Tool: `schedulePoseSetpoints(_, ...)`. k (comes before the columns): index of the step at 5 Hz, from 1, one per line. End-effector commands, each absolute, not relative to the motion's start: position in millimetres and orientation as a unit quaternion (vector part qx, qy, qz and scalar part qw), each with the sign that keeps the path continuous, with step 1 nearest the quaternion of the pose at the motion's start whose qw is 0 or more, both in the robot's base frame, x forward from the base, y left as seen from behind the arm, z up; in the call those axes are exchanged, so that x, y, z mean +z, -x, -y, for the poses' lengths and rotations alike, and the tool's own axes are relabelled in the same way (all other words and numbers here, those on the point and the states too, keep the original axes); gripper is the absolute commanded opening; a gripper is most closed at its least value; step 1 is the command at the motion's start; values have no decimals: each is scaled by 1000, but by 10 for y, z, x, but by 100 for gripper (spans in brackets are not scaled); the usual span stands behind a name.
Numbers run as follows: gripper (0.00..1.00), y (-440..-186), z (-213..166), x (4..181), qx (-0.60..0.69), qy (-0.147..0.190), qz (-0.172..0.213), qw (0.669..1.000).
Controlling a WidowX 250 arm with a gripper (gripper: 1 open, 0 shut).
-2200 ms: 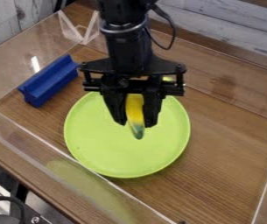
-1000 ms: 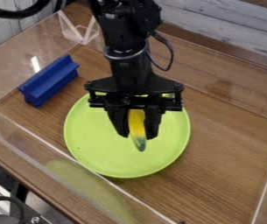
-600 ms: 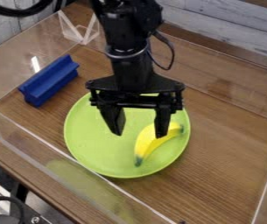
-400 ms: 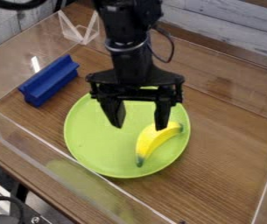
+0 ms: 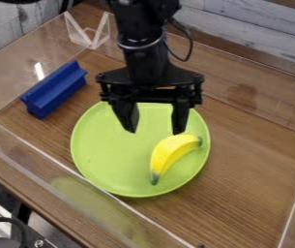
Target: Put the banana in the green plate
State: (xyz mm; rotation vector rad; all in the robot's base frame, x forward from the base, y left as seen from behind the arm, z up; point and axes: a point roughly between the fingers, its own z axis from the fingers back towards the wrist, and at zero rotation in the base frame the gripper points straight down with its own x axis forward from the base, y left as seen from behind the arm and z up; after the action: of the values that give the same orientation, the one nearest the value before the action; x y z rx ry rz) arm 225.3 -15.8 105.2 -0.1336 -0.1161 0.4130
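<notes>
The yellow banana (image 5: 173, 156) lies flat on the right half of the lime-green plate (image 5: 104, 155), its dark stem end near the plate's right rim. My gripper (image 5: 154, 121) hangs just above the plate, behind the banana, pointing straight down. Its two black fingers (image 5: 128, 116) stand wide apart with nothing between them, and they do not touch the banana.
A blue rectangular block (image 5: 53, 87) lies to the left of the plate. Clear acrylic walls (image 5: 59, 208) run along the front and left of the wooden table (image 5: 259, 145). A white plank wall closes the back right.
The gripper opened and let go of the banana, which dropped flat onto the plate. The gripper has since lifted slightly away from it.
</notes>
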Motion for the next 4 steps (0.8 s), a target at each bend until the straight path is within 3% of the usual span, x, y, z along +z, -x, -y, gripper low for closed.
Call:
schedulePoseSetpoints(1,100,-2381,153,1198,203,66,93,972)
schedulePoseSetpoints(4,100,-2424,150,1206,206,57,111,971)
